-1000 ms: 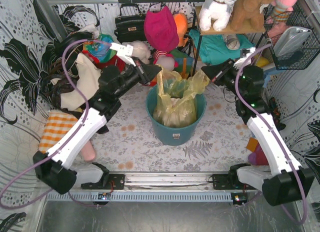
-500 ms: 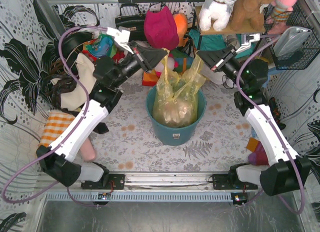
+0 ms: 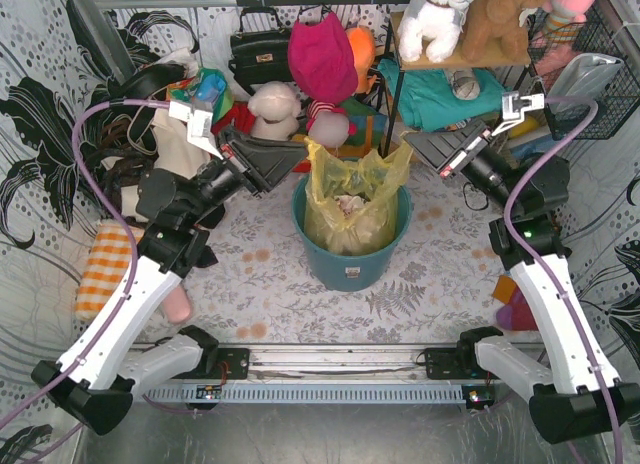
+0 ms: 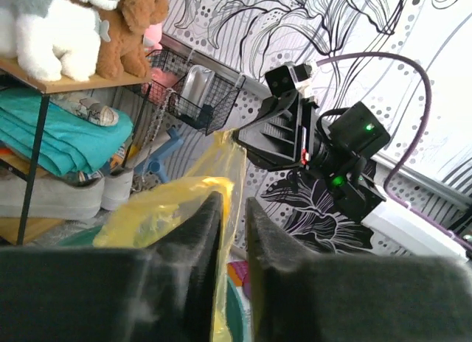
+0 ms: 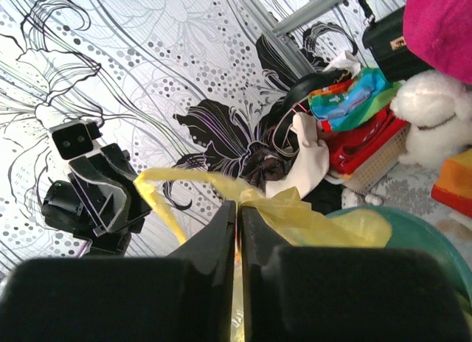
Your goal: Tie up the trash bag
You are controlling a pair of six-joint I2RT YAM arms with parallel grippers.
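At the middle of the desk (image 3: 262, 284), the trash bag (image 3: 350, 212) is sitting inside a teal bin (image 3: 350, 262), whose small white label (image 3: 352, 273) is too small to read. Plush toys (image 3: 440, 19), a black handbag (image 3: 258, 49) and a wire basket (image 3: 590, 84) are crowding the back. The left gripper (image 4: 234, 206) is standing slightly parted, with the bag's left rim lying in the gap. The right gripper (image 5: 237, 209) is clenching the right rim.

Translucent yellow trash bag (image 3: 352, 212) stands in the teal bin (image 3: 345, 266), mouth open, untied.
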